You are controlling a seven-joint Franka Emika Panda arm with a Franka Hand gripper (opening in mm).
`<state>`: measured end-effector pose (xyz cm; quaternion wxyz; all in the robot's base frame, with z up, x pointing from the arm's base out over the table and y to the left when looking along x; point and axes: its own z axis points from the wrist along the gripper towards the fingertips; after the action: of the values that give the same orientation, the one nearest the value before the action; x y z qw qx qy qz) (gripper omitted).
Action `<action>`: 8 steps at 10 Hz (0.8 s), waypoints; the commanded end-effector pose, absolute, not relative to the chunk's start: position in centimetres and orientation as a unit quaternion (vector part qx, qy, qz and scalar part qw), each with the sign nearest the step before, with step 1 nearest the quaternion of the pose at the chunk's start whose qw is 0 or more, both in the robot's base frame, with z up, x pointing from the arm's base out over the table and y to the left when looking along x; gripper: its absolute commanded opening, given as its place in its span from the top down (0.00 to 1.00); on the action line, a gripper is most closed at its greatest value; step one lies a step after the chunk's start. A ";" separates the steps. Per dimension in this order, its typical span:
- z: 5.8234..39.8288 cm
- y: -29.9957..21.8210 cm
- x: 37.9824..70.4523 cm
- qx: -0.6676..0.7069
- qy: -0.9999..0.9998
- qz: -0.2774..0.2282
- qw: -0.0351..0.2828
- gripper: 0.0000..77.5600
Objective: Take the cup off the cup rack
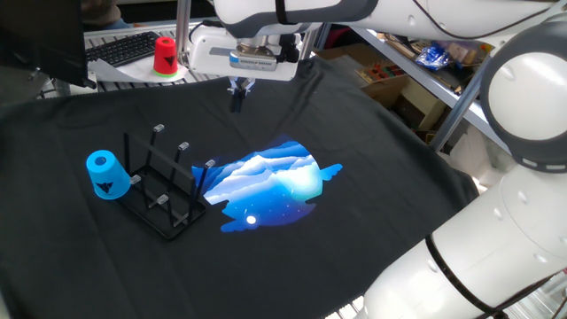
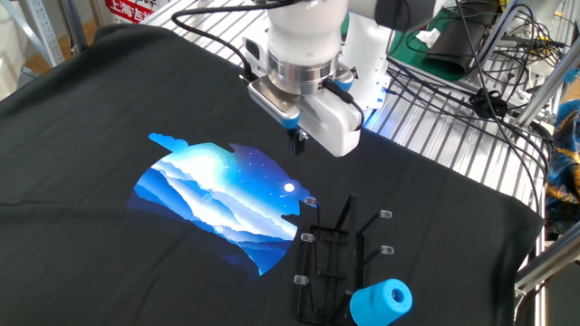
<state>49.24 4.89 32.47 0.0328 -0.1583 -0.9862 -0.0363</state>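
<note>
The hand [image 1: 237, 96] (fingers together, gripping nothing) is hanging well apart from the cup [image 1: 106, 175] sitting on the rack [image 1: 164, 190].

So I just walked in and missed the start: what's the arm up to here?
The arm's pincer hangs above the black cloth, holding nothing, its fingers close together. The blue cup sits on a peg at one end of the black wire cup rack, well away from the pincer. Nothing has been grasped yet.
</note>
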 end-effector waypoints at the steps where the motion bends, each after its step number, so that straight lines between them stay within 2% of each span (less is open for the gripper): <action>1: 32.6 4.9 49.3 -0.160 -0.986 -0.042 0.030 1.00; 8: 32.6 4.9 49.3 -0.179 -0.982 -0.043 0.038 1.00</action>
<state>49.24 4.89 32.48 0.0379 -0.1796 -0.9821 -0.0430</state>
